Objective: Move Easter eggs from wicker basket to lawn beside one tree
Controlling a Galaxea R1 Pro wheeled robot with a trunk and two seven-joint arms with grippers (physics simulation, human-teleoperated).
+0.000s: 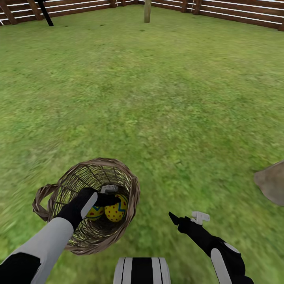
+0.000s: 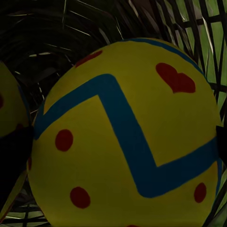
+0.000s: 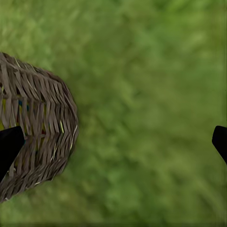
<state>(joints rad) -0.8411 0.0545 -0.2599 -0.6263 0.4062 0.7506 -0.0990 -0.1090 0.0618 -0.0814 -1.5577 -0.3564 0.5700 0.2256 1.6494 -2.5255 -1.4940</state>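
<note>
The wicker basket (image 1: 128, 185) stands on the lawn (image 1: 165, 102) at the lower left of the head view. Two yellow Easter eggs lie in it: one with red dots and blue-green zigzag (image 1: 116, 211), another (image 1: 94, 213) partly under my left hand. My left gripper (image 1: 112, 195) reaches inside the basket and is open. In the left wrist view the zigzag egg (image 2: 127, 137) sits close between its dark fingers (image 2: 13, 161), with the second egg (image 2: 7, 104) beside it. My right gripper (image 1: 186, 216) hovers open over grass to the right of the basket (image 3: 42, 137).
A pale straight tree trunk (image 1: 147, 11) stands far ahead by the brown slat fence (image 1: 236, 12). A grey-brown mottled mass (image 1: 272, 185) juts in at the right edge. A dark thin trunk (image 1: 45, 14) leans at the far left.
</note>
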